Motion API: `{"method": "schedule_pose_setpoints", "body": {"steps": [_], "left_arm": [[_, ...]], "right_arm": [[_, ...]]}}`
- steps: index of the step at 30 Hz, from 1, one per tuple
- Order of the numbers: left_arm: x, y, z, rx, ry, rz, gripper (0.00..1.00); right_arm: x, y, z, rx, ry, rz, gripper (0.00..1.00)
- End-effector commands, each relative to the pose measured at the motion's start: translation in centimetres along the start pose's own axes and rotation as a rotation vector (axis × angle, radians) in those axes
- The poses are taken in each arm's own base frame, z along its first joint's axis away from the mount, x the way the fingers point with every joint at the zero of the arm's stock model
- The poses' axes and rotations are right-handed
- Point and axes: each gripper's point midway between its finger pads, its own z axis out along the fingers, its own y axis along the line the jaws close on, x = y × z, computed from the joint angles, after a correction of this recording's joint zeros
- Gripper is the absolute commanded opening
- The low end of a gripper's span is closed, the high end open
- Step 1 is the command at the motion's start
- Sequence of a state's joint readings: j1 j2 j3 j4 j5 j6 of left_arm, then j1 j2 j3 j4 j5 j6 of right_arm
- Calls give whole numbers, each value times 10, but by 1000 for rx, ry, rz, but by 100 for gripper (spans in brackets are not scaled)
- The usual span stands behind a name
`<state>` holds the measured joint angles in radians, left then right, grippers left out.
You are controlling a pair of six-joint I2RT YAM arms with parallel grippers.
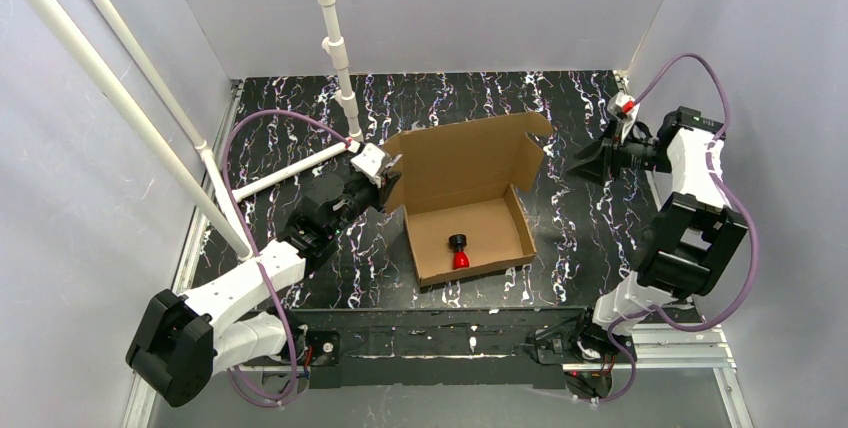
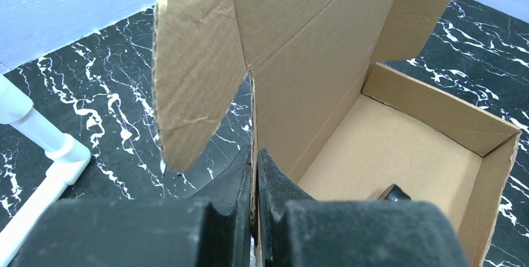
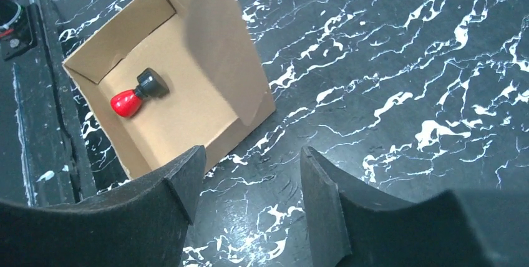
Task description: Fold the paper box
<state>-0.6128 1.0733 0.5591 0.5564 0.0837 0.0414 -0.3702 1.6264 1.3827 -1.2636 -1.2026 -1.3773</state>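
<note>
The brown cardboard paper box (image 1: 470, 213) stands mid-table with its walls up and its hinged lid (image 1: 462, 160) raised at the back. A small red and black object (image 1: 459, 251) lies on its floor. My left gripper (image 1: 390, 176) is shut on the raised lid's left edge, with one finger (image 2: 274, 176) on each side of the cardboard. The lid's side flap (image 2: 196, 73) hangs above it. My right gripper (image 1: 585, 161) hovers open to the right of the box, apart from it. In the right wrist view the gripper (image 3: 249, 161) holds nothing, and the box (image 3: 206, 101) lies beyond its left finger.
White plastic pipes (image 1: 290, 173) run across the back left, close to my left arm. Grey walls enclose the marbled black table (image 1: 590, 238). A black rail (image 1: 440, 343) with both arm bases spans the near edge.
</note>
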Motion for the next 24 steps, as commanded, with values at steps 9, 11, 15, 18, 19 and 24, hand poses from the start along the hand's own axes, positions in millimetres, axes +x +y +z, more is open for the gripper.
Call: {"method": "schedule_pose_setpoints", "body": {"steps": [9,11,15,18,19,24], "left_arm": [[-8,-9,-2,47,-10,11,0],[-8,-10,-2,56,-12,1,0],[-7,-13,-3,67,-9,-14,0],[-3,-15,-2,78,0,-24,0],[-3,-17,-2,85,1,-27,0],[-3,-19,-3,95,-1,-29,0]], "right_arm": [[-28,-65,48,209,-82,74,58],[-25,-47,61,131,-86,57,58],[-25,-14,74,21,-104,3,65],[-26,-2,85,-15,-100,-33,71],[-26,2,88,-31,-100,-43,73],[-25,14,91,-115,-99,-121,81]]}}
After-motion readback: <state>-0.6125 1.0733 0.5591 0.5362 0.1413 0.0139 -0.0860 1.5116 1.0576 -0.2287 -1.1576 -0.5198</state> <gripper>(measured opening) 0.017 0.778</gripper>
